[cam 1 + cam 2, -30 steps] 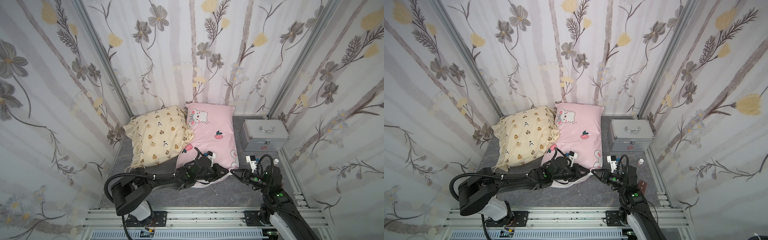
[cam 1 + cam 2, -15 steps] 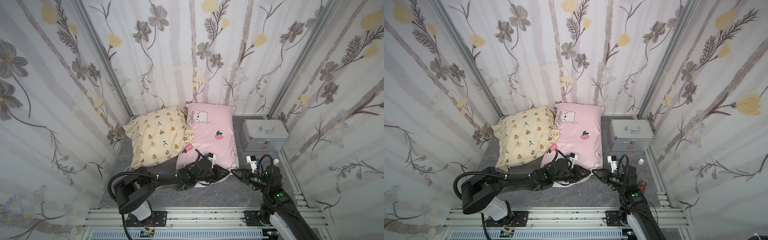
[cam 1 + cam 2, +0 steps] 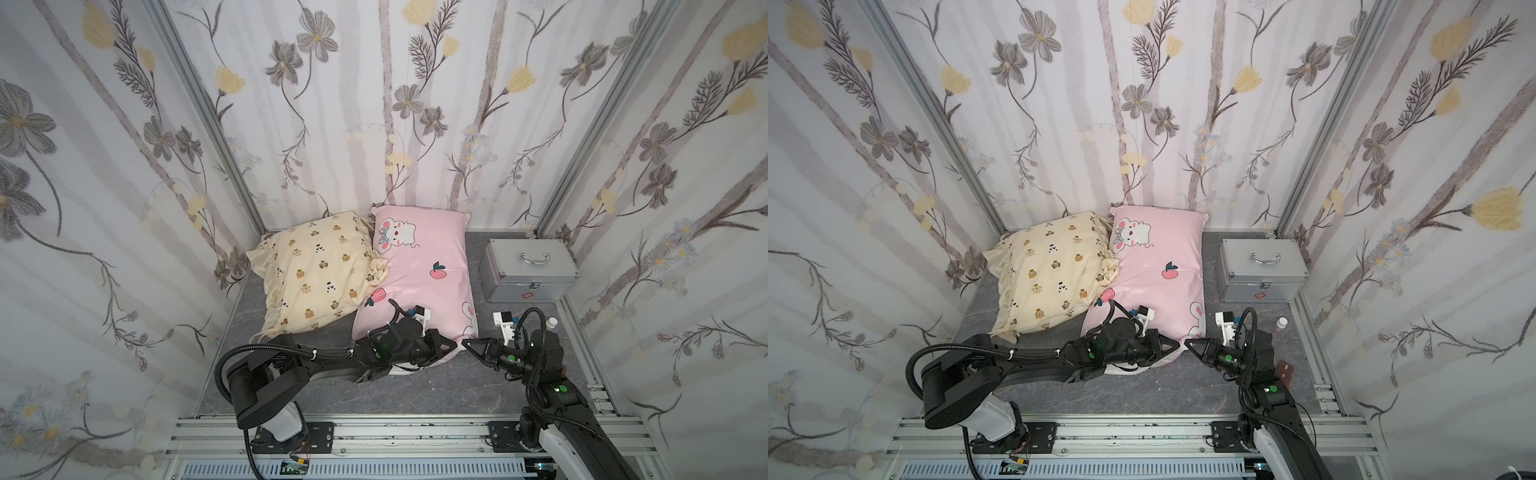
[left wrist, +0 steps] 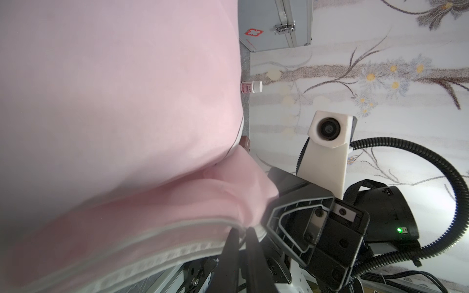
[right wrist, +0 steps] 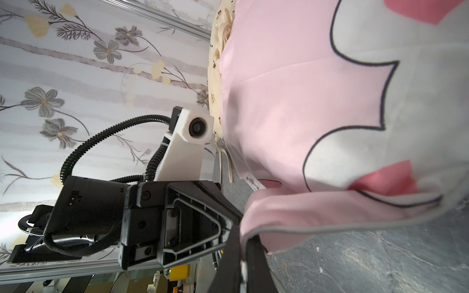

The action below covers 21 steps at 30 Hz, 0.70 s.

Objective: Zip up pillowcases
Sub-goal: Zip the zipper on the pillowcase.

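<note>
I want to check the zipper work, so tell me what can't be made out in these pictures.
- Zipper pull: not made out in any view; in the left wrist view the blurred hem of the pink pillow runs across the lower left.
- Pink pillow's near edge: in a top view, hidden under the left gripper.
- What the right gripper pinches: only the hem's corner shows.
- Bottle label: too small.

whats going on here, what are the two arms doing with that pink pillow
Both arms work at the near corner of the pink pillow. The left gripper is shut on the fabric by the zipper edge, and the right gripper is shut on the same corner from the other side. The cream bear pillow lies untouched beside it.
</note>
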Tool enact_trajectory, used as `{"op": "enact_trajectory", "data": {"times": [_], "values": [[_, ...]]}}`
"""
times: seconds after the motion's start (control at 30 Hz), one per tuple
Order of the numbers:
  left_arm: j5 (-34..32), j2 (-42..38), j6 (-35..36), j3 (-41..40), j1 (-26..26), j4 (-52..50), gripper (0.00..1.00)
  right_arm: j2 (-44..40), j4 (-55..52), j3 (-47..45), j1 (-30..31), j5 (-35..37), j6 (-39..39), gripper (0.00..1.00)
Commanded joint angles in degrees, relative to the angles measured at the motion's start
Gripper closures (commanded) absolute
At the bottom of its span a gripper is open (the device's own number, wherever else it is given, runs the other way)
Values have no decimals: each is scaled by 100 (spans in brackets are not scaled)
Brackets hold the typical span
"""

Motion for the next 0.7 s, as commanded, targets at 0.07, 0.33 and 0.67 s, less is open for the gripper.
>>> {"op": "enact_trajectory", "data": {"times": [0.07,0.33,0.67], "values": [[-38,40,-43,27,1,257,94,11,53,40,7,22,-81,100],[-122,40,8,-43,2,174,100,-36,-107,90,7,44,-151,100],[-766,-353,520,-427,143,-1119,100,-429,-1397,773,-138,794,-678,100]]}}
